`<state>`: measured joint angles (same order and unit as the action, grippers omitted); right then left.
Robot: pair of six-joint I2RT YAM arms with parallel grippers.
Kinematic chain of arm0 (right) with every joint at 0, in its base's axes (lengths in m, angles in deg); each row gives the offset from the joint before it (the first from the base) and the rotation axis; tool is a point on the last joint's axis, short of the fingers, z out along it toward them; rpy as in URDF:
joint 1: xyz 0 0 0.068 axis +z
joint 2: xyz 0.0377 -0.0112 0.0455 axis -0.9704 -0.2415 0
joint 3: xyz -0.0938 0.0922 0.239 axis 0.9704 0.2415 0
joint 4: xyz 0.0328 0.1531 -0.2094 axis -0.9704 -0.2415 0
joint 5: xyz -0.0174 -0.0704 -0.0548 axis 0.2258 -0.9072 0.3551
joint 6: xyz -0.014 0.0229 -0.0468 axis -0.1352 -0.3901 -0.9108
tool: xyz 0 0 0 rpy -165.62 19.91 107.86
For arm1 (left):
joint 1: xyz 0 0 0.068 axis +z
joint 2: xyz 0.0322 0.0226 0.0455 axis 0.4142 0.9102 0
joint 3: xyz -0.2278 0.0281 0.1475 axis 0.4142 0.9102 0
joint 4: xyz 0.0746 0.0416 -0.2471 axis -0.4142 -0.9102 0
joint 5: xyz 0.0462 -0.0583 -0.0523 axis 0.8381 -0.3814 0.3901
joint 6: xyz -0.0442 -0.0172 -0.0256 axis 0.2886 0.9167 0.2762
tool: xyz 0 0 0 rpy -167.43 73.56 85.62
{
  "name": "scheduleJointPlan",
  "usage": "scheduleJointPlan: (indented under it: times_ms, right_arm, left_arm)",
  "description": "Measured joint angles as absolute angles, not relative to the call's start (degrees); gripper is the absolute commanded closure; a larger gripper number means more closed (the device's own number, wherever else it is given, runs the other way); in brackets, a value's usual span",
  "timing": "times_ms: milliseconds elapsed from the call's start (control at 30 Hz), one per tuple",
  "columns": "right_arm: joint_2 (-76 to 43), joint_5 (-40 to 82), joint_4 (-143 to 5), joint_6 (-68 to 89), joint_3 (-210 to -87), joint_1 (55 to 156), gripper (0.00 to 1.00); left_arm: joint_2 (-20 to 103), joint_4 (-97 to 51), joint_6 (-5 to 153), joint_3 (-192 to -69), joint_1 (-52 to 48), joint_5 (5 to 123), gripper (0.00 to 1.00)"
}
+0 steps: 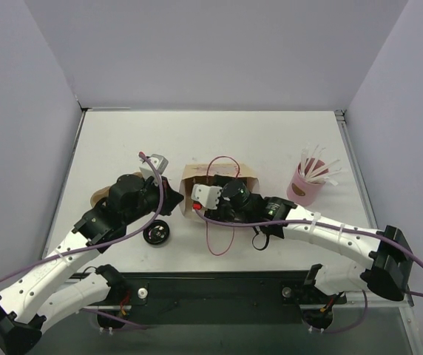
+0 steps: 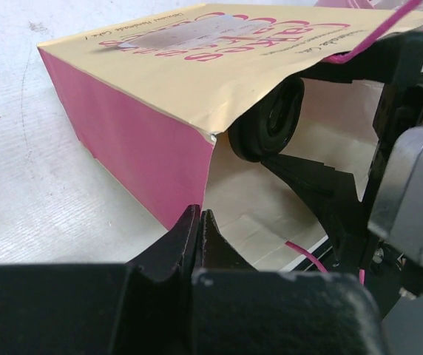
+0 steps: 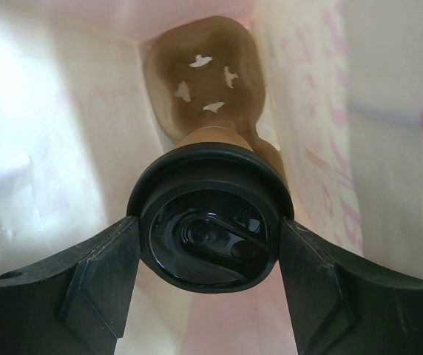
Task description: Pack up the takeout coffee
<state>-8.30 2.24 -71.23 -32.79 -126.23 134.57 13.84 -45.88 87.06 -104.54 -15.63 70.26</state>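
Right gripper [image 3: 210, 248] pinches the takeout coffee [image 3: 210, 222] by its black lid, inside the paper bag [image 2: 137, 140], which stands upright. The lid hides most of the cup body. Left gripper [image 2: 199, 240] is pressed together at the bag mouth; I cannot tell whether paper is caught.

A lidded coffee cup [image 3: 208, 222] is gripped at its black lid between the jaws of the right gripper [image 3: 208, 240], inside a paper bag [image 3: 56, 148]. A brown cardboard tray [image 3: 204, 74] is seen behind it.
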Motion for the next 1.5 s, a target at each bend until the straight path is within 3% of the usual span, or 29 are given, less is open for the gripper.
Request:
scheduleJointPlan:
  times_ms: [500,1500]
  right_arm:
    - [-12.87,3.24,-66.42,-42.06,-124.70,134.48,0.57]
    - [-8.41,5.87,-71.77,-52.20,-121.95,128.38,0.58]
  left_arm:
    - [13.73,-45.55,86.87,-104.49,-15.63,69.21,1.00]
    - [13.23,-44.81,85.03,-103.73,-15.63,67.15,1.00]
